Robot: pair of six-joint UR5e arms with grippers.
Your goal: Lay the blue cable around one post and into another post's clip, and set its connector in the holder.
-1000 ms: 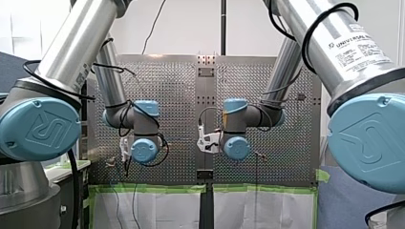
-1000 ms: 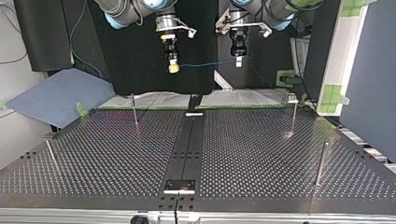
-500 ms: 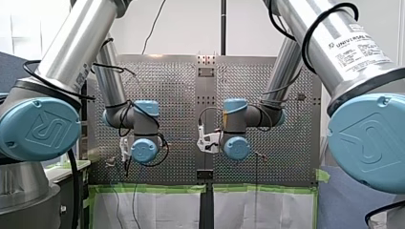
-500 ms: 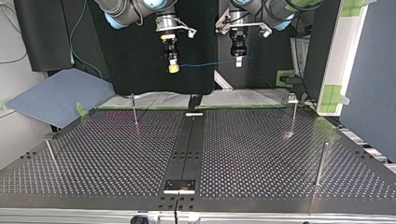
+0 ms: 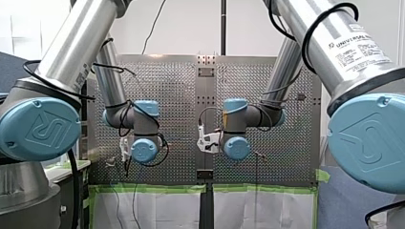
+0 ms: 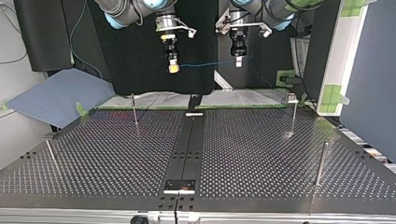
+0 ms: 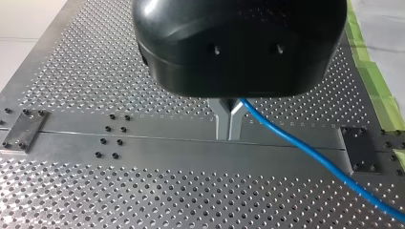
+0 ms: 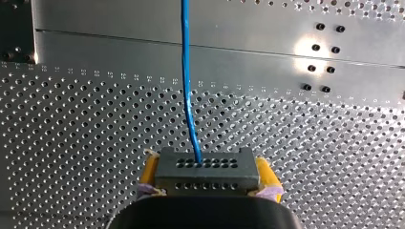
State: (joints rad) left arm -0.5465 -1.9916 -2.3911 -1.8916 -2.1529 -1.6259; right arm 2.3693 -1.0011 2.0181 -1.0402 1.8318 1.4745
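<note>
Connector (image 8: 207, 167) between right gripper (image 8: 207, 177) pads (image 8: 150, 172) (yellow), blue cable (image 7: 296, 143) pinched in left gripper (image 7: 230, 125)

At the frame's centre, my left pincer (image 7: 229, 136) has its metal fingers (image 7: 222, 121) pressed together on the blue cable (image 7: 305, 150), which slants to the lower right corner above the perforated worktop (image 7: 119, 200).

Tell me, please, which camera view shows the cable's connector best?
The right wrist view: the grey connector sits between my right tool's yellow pads, blue cable leaving it. In the top view it is too small to tell; the front and left wrist views show none of it.
</note>
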